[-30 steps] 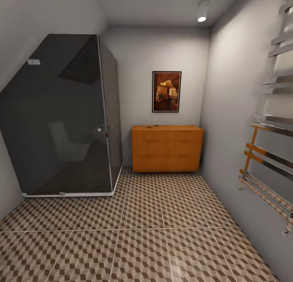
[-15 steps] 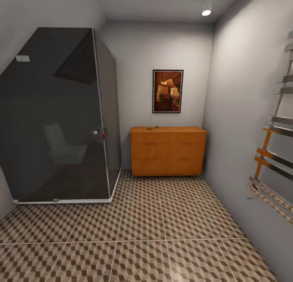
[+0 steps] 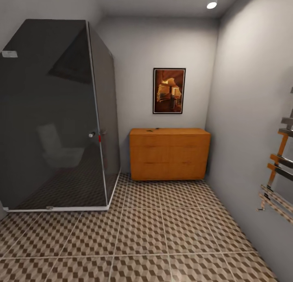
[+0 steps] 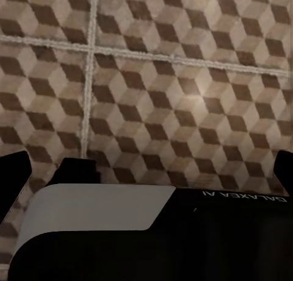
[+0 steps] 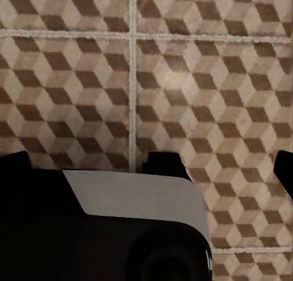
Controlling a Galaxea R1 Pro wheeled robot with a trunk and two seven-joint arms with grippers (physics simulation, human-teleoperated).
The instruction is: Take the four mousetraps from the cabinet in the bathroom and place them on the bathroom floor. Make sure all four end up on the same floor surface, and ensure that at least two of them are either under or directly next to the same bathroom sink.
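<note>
Cabinet (image 3: 169,153) stands against the far wall across the bathroom floor (image 3: 162,237), something small and dark on its top, while both wrist cameras face tile and jaw spacing stays unreadable.

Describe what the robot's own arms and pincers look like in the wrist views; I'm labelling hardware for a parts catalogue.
Both wrist views look over a glossy black housing with a pale grey rounded panel on top. The left one carries small white lettering reading GALAXEA, seen mirrored. The right one shows no marking. Black finger parts stick up past each housing at the frame edges, over the patterned floor tiles. No cables are visible.
</note>
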